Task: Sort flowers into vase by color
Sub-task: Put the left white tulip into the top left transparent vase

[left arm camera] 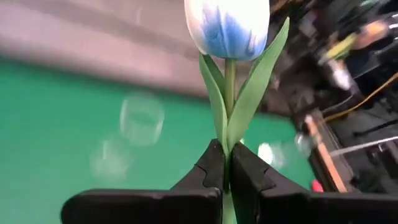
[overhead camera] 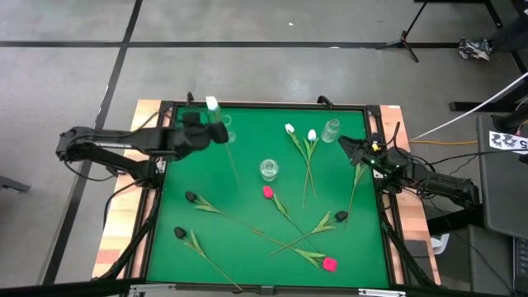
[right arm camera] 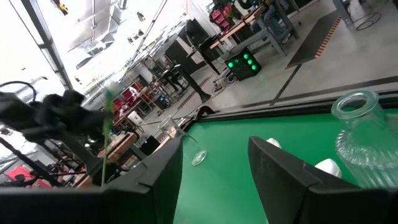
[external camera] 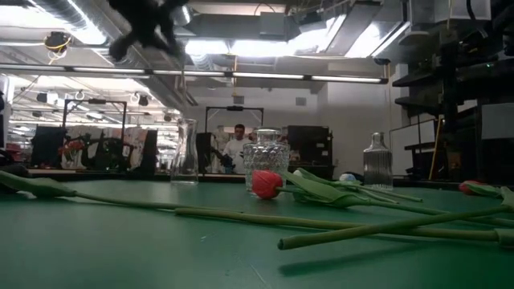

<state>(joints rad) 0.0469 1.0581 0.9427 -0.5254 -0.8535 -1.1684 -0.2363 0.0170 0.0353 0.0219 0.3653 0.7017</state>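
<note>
My left gripper point(overhead camera: 208, 132) is raised near the table's far left corner, beside a clear vase point(overhead camera: 224, 125), and is shut on a white tulip point(left arm camera: 227, 25). Two more white tulips point(overhead camera: 301, 136) lie by the right vase point(overhead camera: 331, 130). A third vase point(overhead camera: 268, 169) stands mid-table. Pink tulips point(overhead camera: 267, 191) point(overhead camera: 330, 264) and black tulips point(overhead camera: 190, 197) point(overhead camera: 179, 233) point(overhead camera: 341, 216) lie flat on the green mat. My right gripper point(right arm camera: 214, 171) waits open at the right edge, near the right vase point(right arm camera: 360, 137). My left gripper pinches the white tulip's stem point(left arm camera: 226, 152) between its two fingers, just below where the leaves meet. The fingers come level from the table's left, across the stem. The tulip stands upright, bud above the fingers, lifted clear, with the long stem point(overhead camera: 233, 169) hanging below.
The green mat sits in a black frame point(overhead camera: 264, 106). Crossed stems point(overhead camera: 289, 235) fill the near middle. In the low view a person point(external camera: 238, 147) stands far behind the table. Bare mat point(overhead camera: 173, 177) lies along the left side.
</note>
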